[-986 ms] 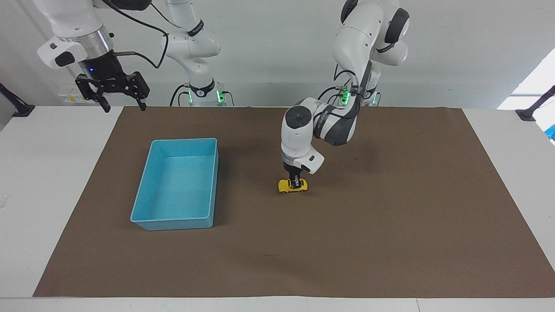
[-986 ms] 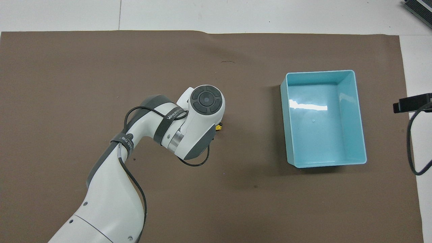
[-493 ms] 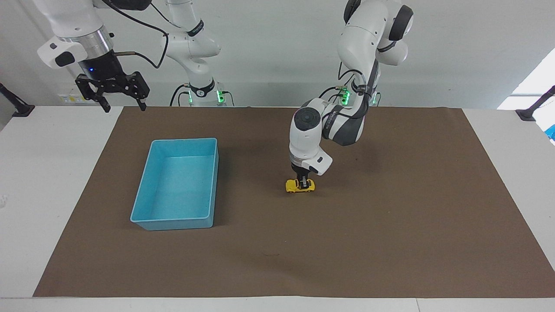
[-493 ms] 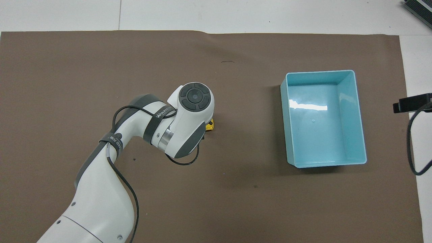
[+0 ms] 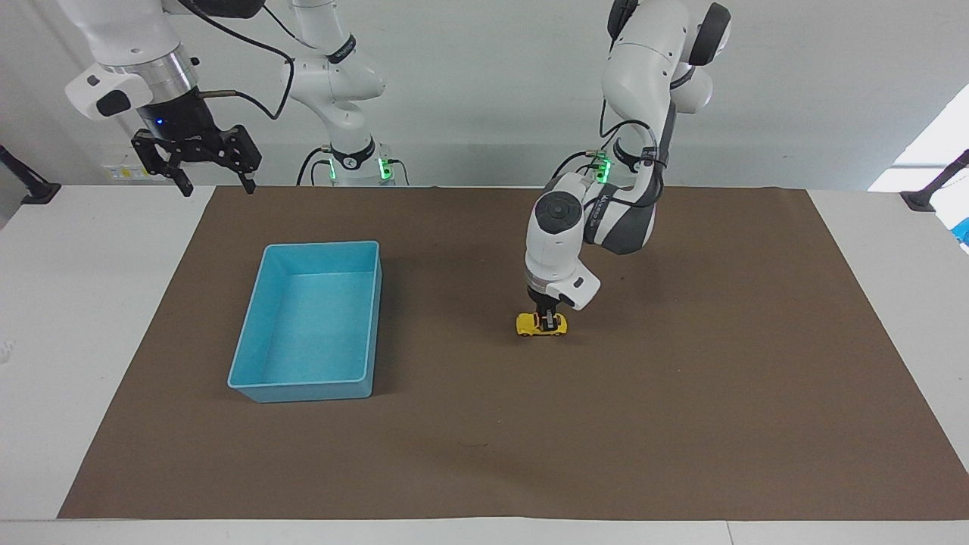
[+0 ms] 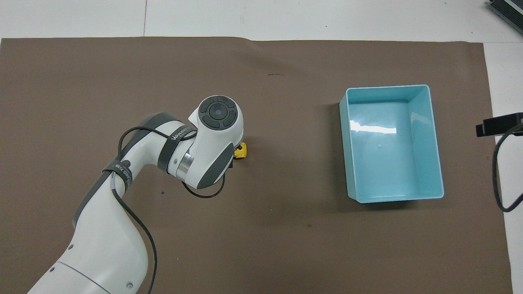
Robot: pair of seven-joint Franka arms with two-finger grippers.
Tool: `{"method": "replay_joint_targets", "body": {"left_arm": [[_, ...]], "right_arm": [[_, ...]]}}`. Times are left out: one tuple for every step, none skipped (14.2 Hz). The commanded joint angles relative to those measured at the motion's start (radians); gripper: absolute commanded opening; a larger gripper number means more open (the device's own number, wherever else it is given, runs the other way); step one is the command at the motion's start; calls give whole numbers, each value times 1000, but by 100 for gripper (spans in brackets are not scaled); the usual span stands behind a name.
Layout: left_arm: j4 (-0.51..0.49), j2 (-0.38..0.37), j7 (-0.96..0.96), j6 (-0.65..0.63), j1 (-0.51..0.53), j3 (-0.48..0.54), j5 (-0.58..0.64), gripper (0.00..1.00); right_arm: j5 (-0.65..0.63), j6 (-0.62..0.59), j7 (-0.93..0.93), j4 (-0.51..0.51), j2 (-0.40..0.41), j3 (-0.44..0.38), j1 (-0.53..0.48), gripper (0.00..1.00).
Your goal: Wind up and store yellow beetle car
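Car: the car point(image 5: 541, 325) sits wheels-down on the brown mat point(image 5: 681, 393), about mid-table, well apart from the bin and toward the left arm's end from it; from overhead only its yellow tip point(image 6: 242, 150) pokes out from under the wrist
Left gripper: the left gripper point(image 5: 546, 319) is down on the car from straight above, clamped across its body
What changed: a second ago the car stood closer to the bin; since then it has been dragged along the mat toward the left arm's end, wheels on the surface, the arm pulling in with it
What it means: I'd read this as the wind-up stroke, rolling a pull-back car backwards to load its spring, so the winding is under way and the storing is not yet begun
Against the earlier frame: same grip, same upright car, same heading; only its place and the arm's pose differ, and the bin and right arm have not budged
Bin: the blue bin point(image 5: 306, 325) stands empty toward the right arm's end
Right gripper: the right gripper point(image 5: 214, 179) waits raised over the table's corner at its own end, fingers spread, holding nothing
Watch for: the car may shoot off if let go on the mat
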Motion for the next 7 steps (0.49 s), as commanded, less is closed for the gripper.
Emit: {"method": "replay_joint_targets", "body": {"left_arm": [[-70, 8, 34, 14, 26, 16, 28, 34], [-76, 8, 37, 10, 28, 17, 36, 34], [-81, 7, 39, 8, 35, 17, 38, 35], [-82, 7, 42, 8, 37, 17, 38, 35], [-87, 5, 42, 8, 43, 17, 38, 36], [-90, 5, 42, 8, 47, 17, 47, 36], [-92, 2, 42, 7, 48, 17, 53, 37]], "right_arm": [[-4, -11, 17, -13, -11, -5, 3, 100], [-4, -11, 17, -13, -11, -5, 3, 100], [-5, -11, 19, -13, -12, -5, 3, 100], [-4, -11, 17, -13, -11, -5, 3, 100], [-4, -11, 17, -13, -11, -5, 3, 100], [-5, -12, 17, -13, -12, -5, 3, 100], [-4, -17, 17, -13, -12, -5, 3, 100]]}}
